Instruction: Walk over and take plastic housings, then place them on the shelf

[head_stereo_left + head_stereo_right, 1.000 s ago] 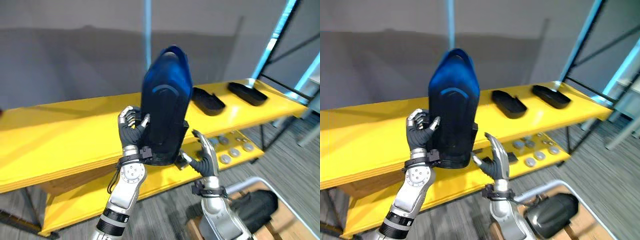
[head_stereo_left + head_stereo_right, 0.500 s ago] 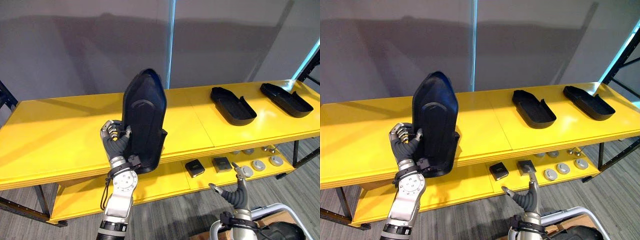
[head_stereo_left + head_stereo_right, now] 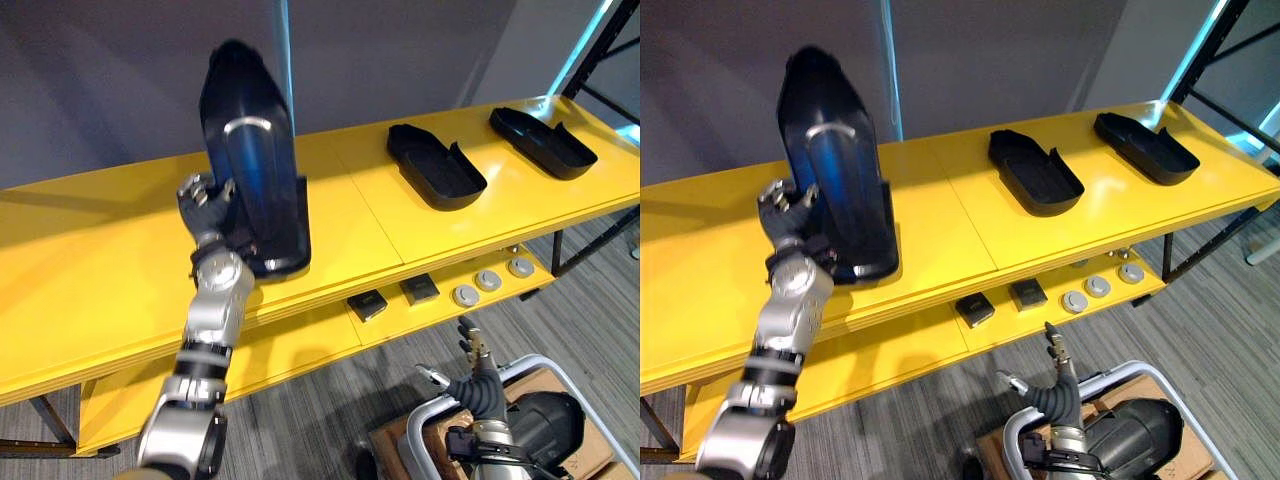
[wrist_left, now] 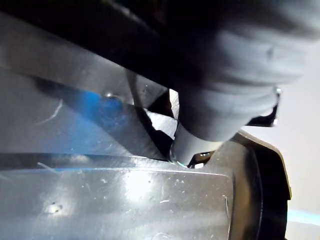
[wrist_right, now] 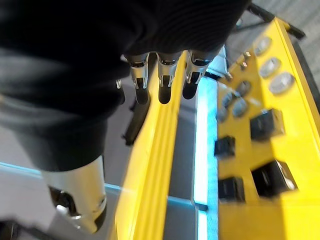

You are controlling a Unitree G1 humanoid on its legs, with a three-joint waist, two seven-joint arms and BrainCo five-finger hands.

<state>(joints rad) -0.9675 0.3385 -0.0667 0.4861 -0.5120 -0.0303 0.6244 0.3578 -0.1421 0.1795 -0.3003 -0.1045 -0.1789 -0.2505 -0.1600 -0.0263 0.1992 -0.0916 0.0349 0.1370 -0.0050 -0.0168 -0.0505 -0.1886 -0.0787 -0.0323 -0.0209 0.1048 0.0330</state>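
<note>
A tall dark plastic housing (image 3: 250, 165) stands upright over the middle-left of the yellow shelf top (image 3: 90, 270). My left hand (image 3: 205, 205) is shut on its left edge, fingers curled round the rim; its glossy wall (image 4: 100, 200) is close in the left wrist view. Whether its base touches the shelf I cannot tell. Two more dark housings (image 3: 435, 165) (image 3: 540, 140) lie open side up on the shelf's right part. My right hand (image 3: 470, 375) hangs low in front of the shelf, apart from everything, with its fingers (image 5: 160, 85) straight and nothing in them.
The lower yellow shelf (image 3: 910, 350) carries small black boxes (image 3: 368, 305) and round silver discs (image 3: 488, 280). A white-framed cart (image 3: 440, 420) with a dark housing (image 3: 540, 425) stands at the bottom right. A grey wall runs behind the shelf, and black rack posts (image 3: 610, 25) stand at the far right.
The camera has shifted. My left arm has stretched out, carrying the housing farther over the shelf top. My right hand, under the housing one second ago, has dropped low by the cart.
</note>
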